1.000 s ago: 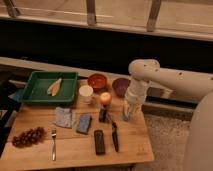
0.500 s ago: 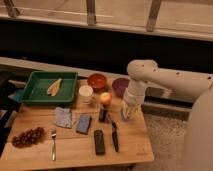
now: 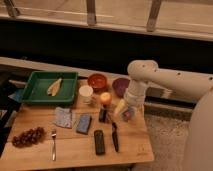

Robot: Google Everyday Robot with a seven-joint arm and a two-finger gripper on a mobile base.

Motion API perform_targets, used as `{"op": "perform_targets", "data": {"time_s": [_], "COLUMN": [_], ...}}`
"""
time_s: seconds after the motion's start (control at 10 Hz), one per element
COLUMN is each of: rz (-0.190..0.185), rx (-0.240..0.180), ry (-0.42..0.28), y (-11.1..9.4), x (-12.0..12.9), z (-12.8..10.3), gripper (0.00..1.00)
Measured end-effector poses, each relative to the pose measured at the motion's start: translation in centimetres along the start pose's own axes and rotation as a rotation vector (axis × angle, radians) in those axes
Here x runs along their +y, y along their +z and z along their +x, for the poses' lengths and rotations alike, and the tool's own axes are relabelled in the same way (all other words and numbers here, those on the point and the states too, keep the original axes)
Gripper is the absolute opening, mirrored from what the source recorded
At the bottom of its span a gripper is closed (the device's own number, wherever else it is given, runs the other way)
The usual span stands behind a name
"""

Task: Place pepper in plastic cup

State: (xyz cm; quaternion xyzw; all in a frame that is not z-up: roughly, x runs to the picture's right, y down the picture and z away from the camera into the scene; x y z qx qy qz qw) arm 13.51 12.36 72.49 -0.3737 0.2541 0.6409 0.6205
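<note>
My gripper [image 3: 128,113] hangs down from the white arm [image 3: 141,75] over the right side of the wooden table [image 3: 75,150], in front of the purple bowl [image 3: 120,86]. A small light-blue plastic cup [image 3: 131,116] stands right under the gripper and is partly hidden by it. A small reddish spot at the gripper's tip, just above the cup, may be the pepper. I cannot make it out clearly. No other pepper shows on the table.
A round orange fruit [image 3: 105,98], a white cup [image 3: 86,93] and a red bowl [image 3: 97,81] stand left of the gripper. A green tray [image 3: 35,92] is at the back left. A blue sponge [image 3: 83,123], a cloth [image 3: 63,117], a knife [image 3: 115,137], a fork [image 3: 53,142] and grapes [image 3: 27,136] lie in front.
The arm has shifted slightly left and the gripper has stayed at the same height over the cup. Nothing else on the table has moved.
</note>
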Motion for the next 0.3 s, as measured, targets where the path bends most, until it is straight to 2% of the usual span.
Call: {"op": "perform_targets", "data": {"time_s": [0.2, 0.3], "rz": [0.026, 0.032], "rx": [-0.107, -0.139], "ry": [0.039, 0.054], "y": [-2.6, -3.4], "x": [-0.7, -1.2], "z": [-1.4, -1.8], "gripper": [0.80, 0.80]}}
